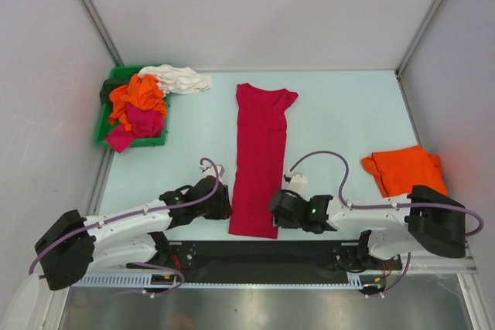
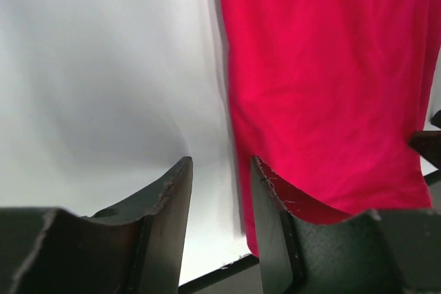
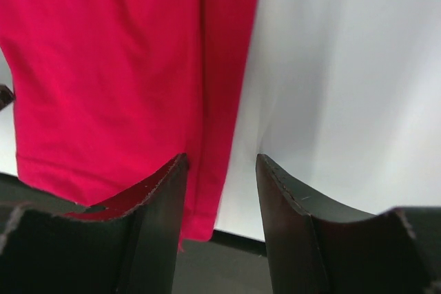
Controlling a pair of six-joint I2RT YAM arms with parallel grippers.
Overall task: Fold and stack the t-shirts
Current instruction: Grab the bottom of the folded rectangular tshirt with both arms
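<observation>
A crimson-red t-shirt (image 1: pixel 259 160) lies folded into a long narrow strip down the middle of the table, collar end far, hem near the front edge. My left gripper (image 1: pixel 226 208) sits at the hem's left side and my right gripper (image 1: pixel 274 209) at its right side. In the left wrist view the left gripper (image 2: pixel 221 163) is open, with the shirt's (image 2: pixel 324 80) left edge running into the gap beside the right finger. The right gripper (image 3: pixel 221 160) is also open, and the shirt's (image 3: pixel 103 67) right edge lies in its gap next to the left finger.
A folded orange t-shirt (image 1: pixel 406 169) lies at the right. A green bin (image 1: pixel 105 123) at the far left holds crumpled orange (image 1: pixel 139 94), magenta (image 1: pixel 143 123) and dark shirts. A white shirt (image 1: pixel 182 79) spills over its far corner. The table's black front edge (image 1: pixel 255 251) runs just below the hem.
</observation>
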